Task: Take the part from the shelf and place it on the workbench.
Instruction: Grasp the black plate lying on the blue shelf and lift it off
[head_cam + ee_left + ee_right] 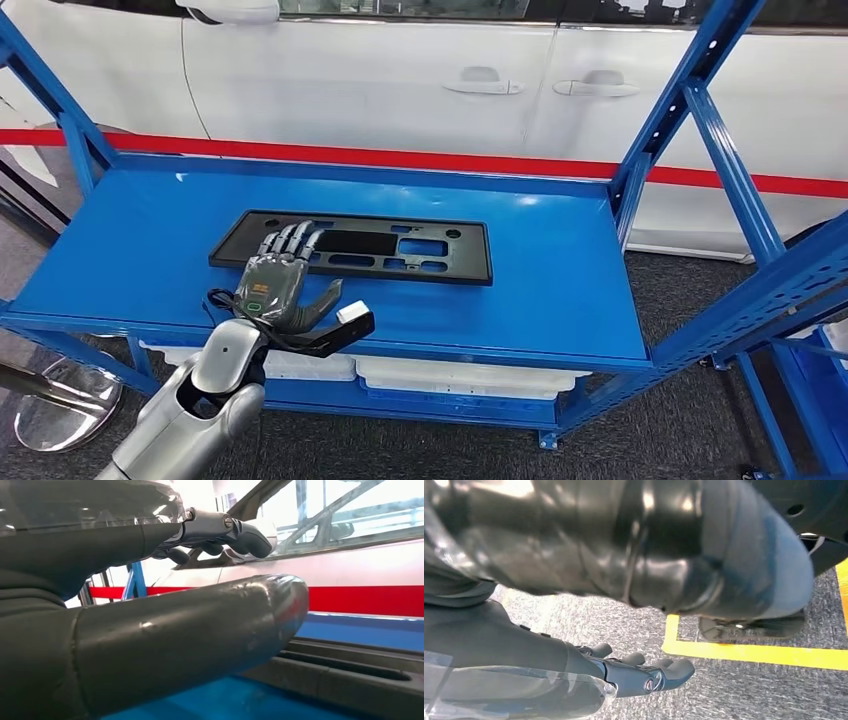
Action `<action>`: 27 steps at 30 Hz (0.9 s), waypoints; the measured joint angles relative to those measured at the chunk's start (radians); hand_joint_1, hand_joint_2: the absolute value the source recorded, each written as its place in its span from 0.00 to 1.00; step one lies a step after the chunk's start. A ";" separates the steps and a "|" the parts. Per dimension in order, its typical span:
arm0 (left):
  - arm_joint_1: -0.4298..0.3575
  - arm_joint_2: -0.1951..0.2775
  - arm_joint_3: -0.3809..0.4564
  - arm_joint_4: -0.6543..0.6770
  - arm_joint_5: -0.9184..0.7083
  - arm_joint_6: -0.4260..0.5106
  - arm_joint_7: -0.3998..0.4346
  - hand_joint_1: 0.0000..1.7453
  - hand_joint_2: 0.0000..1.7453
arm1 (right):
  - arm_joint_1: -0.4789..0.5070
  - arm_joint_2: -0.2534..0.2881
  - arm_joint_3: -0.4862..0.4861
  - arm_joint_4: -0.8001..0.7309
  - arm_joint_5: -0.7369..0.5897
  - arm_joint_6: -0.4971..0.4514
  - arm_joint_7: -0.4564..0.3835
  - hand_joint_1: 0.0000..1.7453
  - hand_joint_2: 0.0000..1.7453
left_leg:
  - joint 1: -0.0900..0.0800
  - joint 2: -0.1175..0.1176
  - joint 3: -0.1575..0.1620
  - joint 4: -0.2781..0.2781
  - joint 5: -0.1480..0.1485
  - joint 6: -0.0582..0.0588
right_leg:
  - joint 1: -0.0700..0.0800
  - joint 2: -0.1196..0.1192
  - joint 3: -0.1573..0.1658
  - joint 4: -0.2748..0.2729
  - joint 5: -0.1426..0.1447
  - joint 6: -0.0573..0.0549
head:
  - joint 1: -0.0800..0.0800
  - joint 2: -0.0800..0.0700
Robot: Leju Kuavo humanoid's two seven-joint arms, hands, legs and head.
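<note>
A flat black plastic part (370,243) with several cutouts lies lengthwise on the blue shelf (540,290). My left hand (280,282) reaches in from the front, palm down, its fingers (290,238) spread over the part's left end. In the left wrist view the thick thumb (200,635) hovers just above the shelf beside the part (350,680), the darker fingers (235,530) stretch out higher up, and nothing is gripped. My right hand (634,672) hangs low over the grey floor, fingers loosely apart and holding nothing.
A white car (400,70) behind a red barrier belt stands right behind the shelf. Slanted blue uprights (690,110) frame the right side. White trays (460,378) sit on the lower level. A yellow floor line (749,652) runs below the right hand.
</note>
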 joint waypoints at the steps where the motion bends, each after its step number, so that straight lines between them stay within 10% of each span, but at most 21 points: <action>1: 0.001 0.000 0.000 0.000 0.000 0.000 0.000 0.00 0.00 | 0.001 -0.001 0.000 0.000 0.000 0.000 0.000 0.00 0.00 | 0.000 -0.001 0.009 0.002 -0.007 -0.003 | -0.002 0.000 0.019 -0.060 0.049 0.000 | 0.000 0.000; 4: 0.000 0.001 0.000 -0.001 -0.008 0.003 -0.009 0.00 0.00 | 0.000 -0.002 0.000 0.000 -0.002 0.002 -0.001 0.00 0.00 | -0.004 -0.004 0.022 0.011 -0.027 -0.019 | -0.002 0.001 0.080 -0.214 0.122 -0.010 | 0.000 0.000; 11: 0.000 0.009 -0.005 -0.002 -0.034 0.013 -0.032 0.00 0.00 | 0.001 -0.003 0.000 0.000 -0.002 0.010 -0.004 0.00 0.00 | -0.005 -0.002 0.025 0.008 -0.035 -0.018 | 0.004 0.006 0.085 -0.231 0.108 -0.026 | 0.000 0.000; 15: 0.000 0.010 -0.006 -0.002 -0.036 0.010 -0.030 0.00 1.00 | 0.000 -0.003 0.000 0.000 -0.002 0.010 -0.004 0.00 0.00 | -0.005 -0.002 0.027 0.003 -0.035 -0.021 | 0.006 0.006 0.085 -0.231 0.106 -0.030 | 0.000 0.000; 27: 0.001 0.010 -0.012 -0.002 -0.019 -0.003 -0.032 0.00 1.00 | 0.000 -0.003 0.000 0.002 -0.002 0.003 -0.006 0.00 0.00 | -0.005 -0.002 0.027 0.004 -0.035 -0.034 | 0.005 0.005 0.087 -0.229 0.106 -0.031 | 0.000 0.000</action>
